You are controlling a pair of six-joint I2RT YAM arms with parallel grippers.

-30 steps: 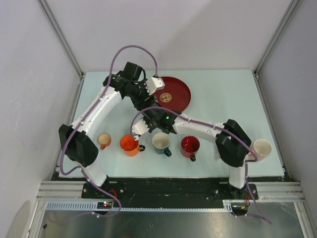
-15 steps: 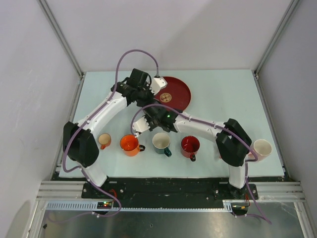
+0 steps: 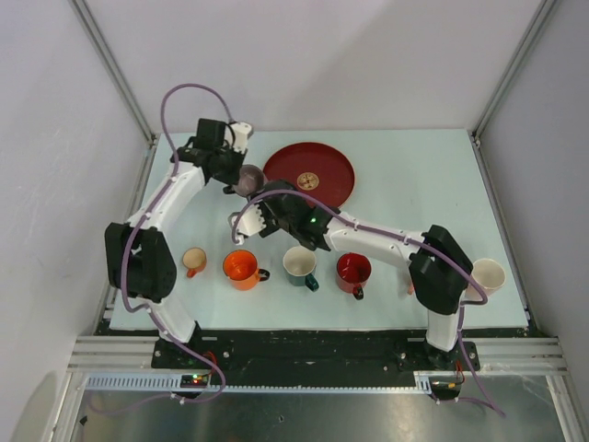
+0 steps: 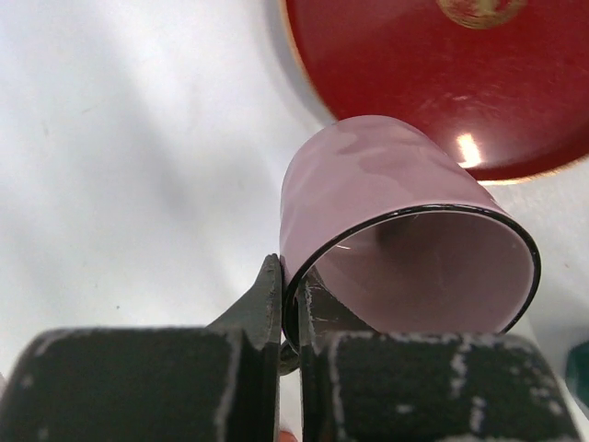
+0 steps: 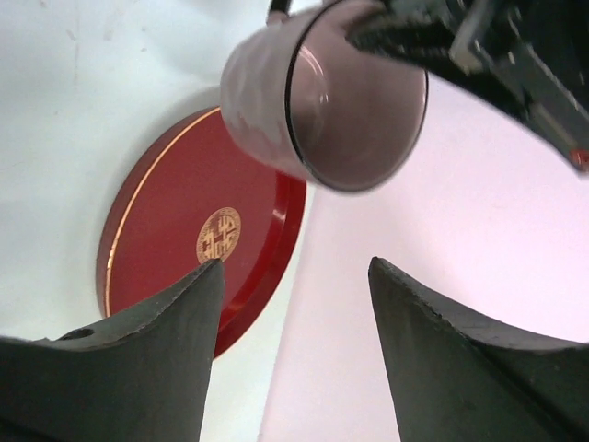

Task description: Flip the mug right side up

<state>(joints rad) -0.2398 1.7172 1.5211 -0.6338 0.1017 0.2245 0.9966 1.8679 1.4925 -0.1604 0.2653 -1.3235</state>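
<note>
A pale pink mug [image 4: 368,184] with a dark rim hangs in the air, tipped on its side, just left of the red plate [image 4: 442,83]. My left gripper [image 4: 293,276] is shut on its rim, one finger inside and one outside. In the top view the mug [image 3: 247,180] sits at the tip of the left gripper [image 3: 236,175]. My right gripper [image 5: 294,276] stands open beside the mug [image 5: 276,101], with nothing between its fingers. It lies near the table's middle in the top view [image 3: 247,214].
A row of upright mugs stands near the front edge: a small cream one [image 3: 193,261], an orange one [image 3: 241,269], a teal one [image 3: 300,265] and a red one [image 3: 353,271]. Another cream mug [image 3: 487,275] is at the far right. The red plate [image 3: 313,170] lies at the back.
My left gripper shut on the mug's rim and swung left with it. My right gripper opened, let go of the mug and rose a little.
</note>
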